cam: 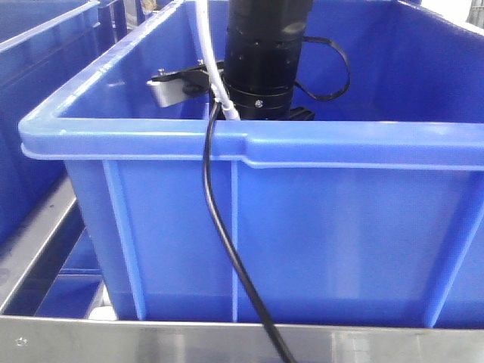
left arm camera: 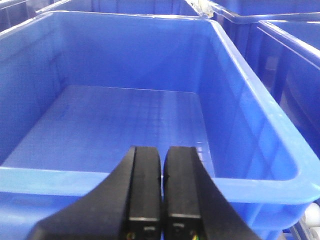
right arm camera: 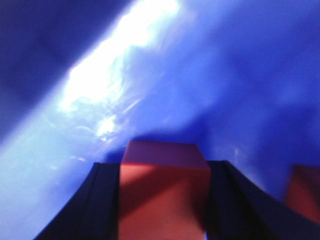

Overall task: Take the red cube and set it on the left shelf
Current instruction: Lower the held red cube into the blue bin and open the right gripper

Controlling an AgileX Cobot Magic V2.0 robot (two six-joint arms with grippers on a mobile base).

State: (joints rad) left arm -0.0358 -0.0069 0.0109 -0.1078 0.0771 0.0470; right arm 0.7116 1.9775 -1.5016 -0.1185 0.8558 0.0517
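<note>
On the right wrist camera the red cube (right arm camera: 162, 195) fills the bottom of my view. The right gripper (right arm camera: 162, 167) is pinching it, with one dark finger (right arm camera: 105, 200) against each side face. I cannot tell whether the cube's underside touches anything. A second red shape (right arm camera: 302, 192) sits at the right edge, cropped and too blurred to name. Behind both is a smeared blue plastic surface (right arm camera: 250, 75) with a white glare streak across it.

On the left wrist camera the left gripper (left arm camera: 161, 152) has its two black fingers (left arm camera: 145, 185) pressed together with nothing between them. It hangs just short of the near rim of a blue plastic crate (left arm camera: 260, 115). More blue crates (left arm camera: 290, 30) line up behind that one and to its right.

On the front camera the nearest thing is the flat shiny ledge of the stainless-steel shelf (cam: 151, 344). A blue crate (cam: 340, 227) stands on it. A black cable (cam: 227, 249) runs from inside, over the near rim and down the ribbed wall. A black arm segment (cam: 265, 60) reaches down inside the crate, with a white hose (cam: 208, 60) beside it. Its gripper is hidden below the rim, so from here I cannot tell which arm it is. Farther left stands another blue crate (cam: 30, 91).
</note>
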